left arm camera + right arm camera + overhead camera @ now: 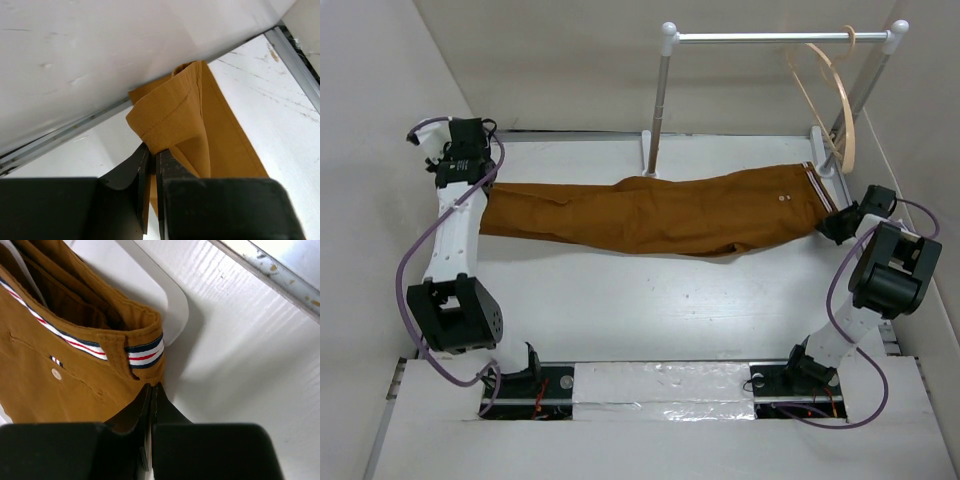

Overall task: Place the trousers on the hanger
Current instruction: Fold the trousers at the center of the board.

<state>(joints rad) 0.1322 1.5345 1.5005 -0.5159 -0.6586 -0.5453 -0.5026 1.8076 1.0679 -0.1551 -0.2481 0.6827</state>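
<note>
Left gripper: pressed together on the leg hem. The folded, stitched edge stands up out of the fingertips at the far left, close to the wall.
Trousers: they lie stretched out along the surface, with the legs to the left and the waist to the right, reaching from one gripper to the other.
Handling: this looks like soft, limp woven cloth with a matte face, so it is probably light, not fragile and not slippery. It will likely sag and fold wherever nothing supports it, and the long middle should droop once lifted.
Where to hold: the thick seamed edges are the best places, since doubled cloth at the hem and waist gives the fingers something firm to bite. A single layer mid-leg would likely bunch up or pull free.
Waistband: a stiffer band with a striped lining, and a pale button sits just below it.
Right gripper: closed tight on the corner of the waistband, at the right end of the surface.
Hanger: it hangs by its hook from the rail stand, behind the waist end. Whether it touches the cloth cannot be told.
</note>
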